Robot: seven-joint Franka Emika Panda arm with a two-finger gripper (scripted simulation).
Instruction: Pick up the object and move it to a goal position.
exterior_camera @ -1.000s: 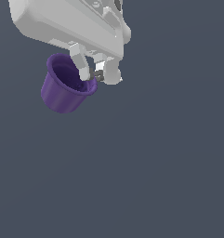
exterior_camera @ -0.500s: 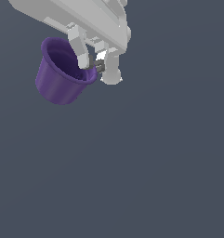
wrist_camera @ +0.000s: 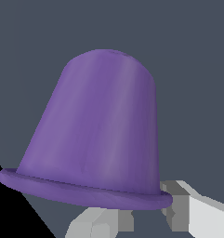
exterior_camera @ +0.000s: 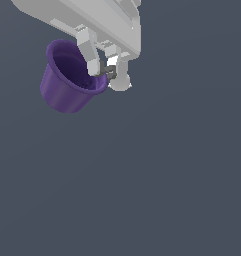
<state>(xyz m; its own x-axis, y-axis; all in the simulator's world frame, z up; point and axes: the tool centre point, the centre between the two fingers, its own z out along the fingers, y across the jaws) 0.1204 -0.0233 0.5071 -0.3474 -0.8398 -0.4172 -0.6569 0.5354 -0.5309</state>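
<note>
One purple cup [exterior_camera: 67, 85] against plain dark grey surroundings.

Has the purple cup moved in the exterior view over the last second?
Yes. The purple cup, held at its rim by the gripper, has shifted slightly toward the frame's top edge.

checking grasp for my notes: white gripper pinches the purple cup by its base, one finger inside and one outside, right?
Not by its base. The exterior view shows the gripper pinching the purple cup at its flared rim, one finger inside the wall and one outside. The rest is right.
</note>
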